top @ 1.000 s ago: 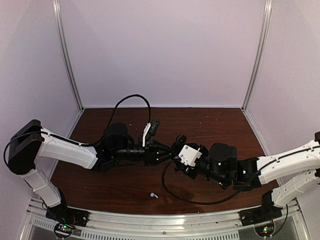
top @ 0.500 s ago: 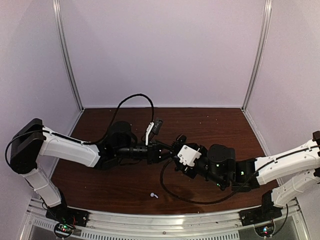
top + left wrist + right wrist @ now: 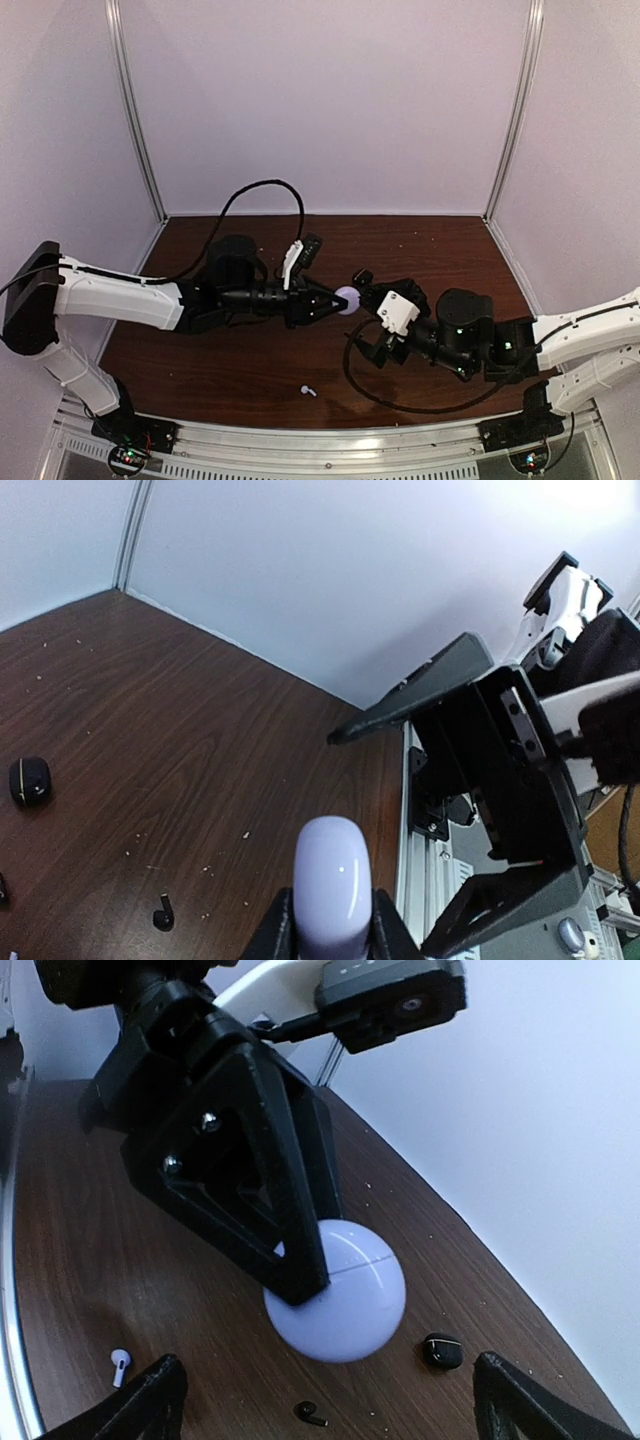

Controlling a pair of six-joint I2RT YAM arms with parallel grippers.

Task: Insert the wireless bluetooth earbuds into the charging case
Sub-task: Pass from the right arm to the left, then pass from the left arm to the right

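A closed lavender charging case (image 3: 346, 298) hangs above the table, and my left gripper (image 3: 335, 300) is shut on it. In the left wrist view the case (image 3: 332, 885) stands up between the two fingers. My right gripper (image 3: 366, 316) faces it from the right, open wide and apart from it; the case (image 3: 340, 1295) shows beyond its spread fingertips (image 3: 150, 1400). One pale earbud (image 3: 308, 391) lies near the front edge, and appears as earbud (image 3: 120, 1362) in the right wrist view. A black earbud (image 3: 310, 1415) lies on the wood below the case.
A small black case (image 3: 441, 1351) sits closed on the brown table (image 3: 430, 245), and shows as case (image 3: 30, 779) in the left wrist view near the black earbud (image 3: 163, 915). Pale walls close in the back and sides. A metal rail (image 3: 330, 440) runs along the front.
My right gripper has opened wide and drawn back to the right, off the lavender case. My left gripper has shut on the case.
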